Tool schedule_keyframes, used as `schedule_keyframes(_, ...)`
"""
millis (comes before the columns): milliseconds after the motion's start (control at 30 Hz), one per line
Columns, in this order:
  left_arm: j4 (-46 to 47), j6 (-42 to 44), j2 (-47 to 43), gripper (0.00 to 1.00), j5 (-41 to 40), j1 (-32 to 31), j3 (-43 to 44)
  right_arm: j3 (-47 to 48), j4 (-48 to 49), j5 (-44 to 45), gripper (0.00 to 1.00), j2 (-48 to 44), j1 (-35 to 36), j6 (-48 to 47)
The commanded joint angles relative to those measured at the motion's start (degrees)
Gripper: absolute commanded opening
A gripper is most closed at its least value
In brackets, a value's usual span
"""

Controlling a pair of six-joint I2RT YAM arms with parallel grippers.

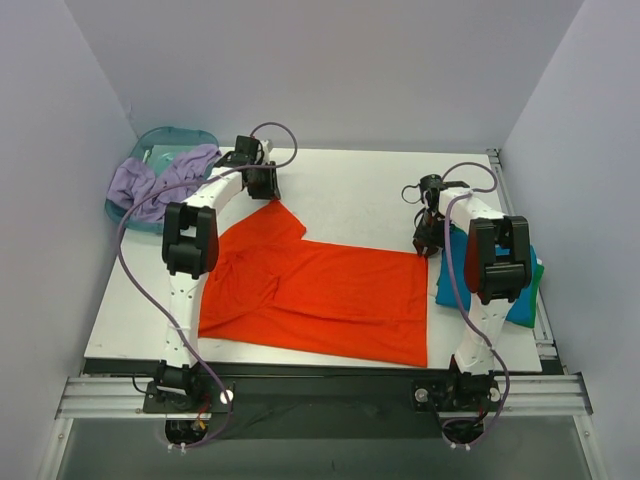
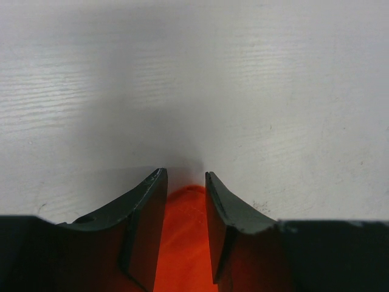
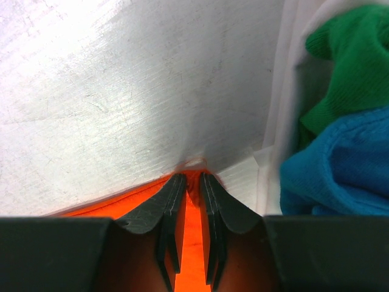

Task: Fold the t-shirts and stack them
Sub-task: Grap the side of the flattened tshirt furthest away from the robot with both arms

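The orange-red t-shirt [image 1: 330, 295] lies spread flat across the middle of the white table [image 1: 350, 190]. My left gripper [image 1: 268, 196] is low on its far left sleeve tip. In the left wrist view the gripper [image 2: 185, 179] has orange cloth [image 2: 182, 243] filling the gap between its fingers. My right gripper [image 1: 424, 246] is on the shirt's far right corner. In the right wrist view it [image 3: 193, 179] is partly closed on that corner [image 3: 191, 243]. A folded teal-blue shirt [image 1: 447, 280] [image 3: 340, 164] lies on a green one [image 1: 537, 272] [image 3: 346, 61] at the right edge, partly hidden by the right arm.
A translucent teal basin [image 1: 165, 140] stands at the far left corner with a lavender cloth [image 1: 150, 180] hanging over its rim. Grey walls close in the table at the back and both sides. The shirt's near hem lies close to the table's front edge.
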Motion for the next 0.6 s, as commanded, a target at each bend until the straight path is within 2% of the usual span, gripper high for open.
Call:
schedule_keyframes(0,-0.1,1.9,0.8,0.42,-0.4,-0.9,3.2,-1.1,-3.0,-0.7,0.17,0.0,-0.1,-0.3)
schedule_keyframes(167,-1.4,2.9,1.1,0.41,-2.6,-1.3,3.2,-1.1,-3.2,-0.9,0.17,0.1,0.0,-0.2)
schedule_keyframes(367,-3.0,3.6,1.2,0.29,-4.4,-1.4,3.2,-1.6,-3.2,-1.1,0.16,-0.1,0.1,-0.2)
schedule_keyframes(567,-4.4,6.1,1.3,0.29,-7.1,-2.5,2.3,-1.8,-3.2,-0.9,0.17,-0.3,0.3,0.1)
